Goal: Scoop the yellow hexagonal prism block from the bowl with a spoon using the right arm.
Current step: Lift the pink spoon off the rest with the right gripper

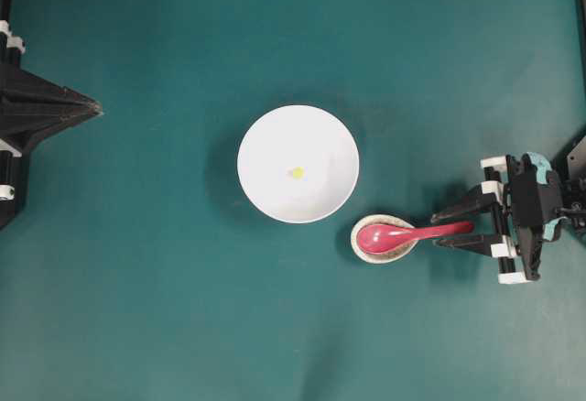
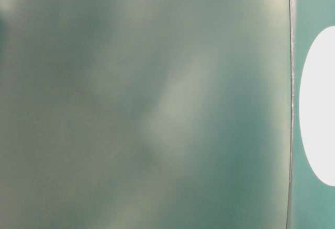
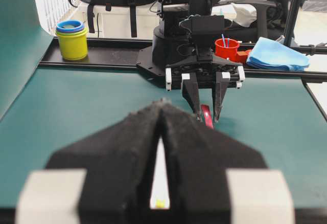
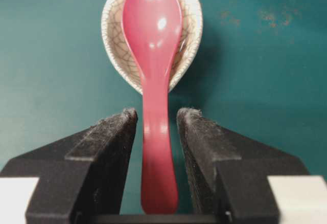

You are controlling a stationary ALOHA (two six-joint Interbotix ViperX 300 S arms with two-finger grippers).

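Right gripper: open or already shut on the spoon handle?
Open. The right gripper straddles the spoon handle, with a visible gap on each side between handle and pads. The scoop rests in the speckled spoon rest.

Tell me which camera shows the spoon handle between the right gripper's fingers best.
The right wrist view: the spoon fills it, handle between the open right gripper fingers, small gaps either side. Overhead shows the same, smaller. The left wrist view catches only a red sliver; table-level shows none.

Teal table [image 1: 137,282], white bowl [image 1: 265,190] at centre, speckled spoon rest [image 1: 360,247] just beside it
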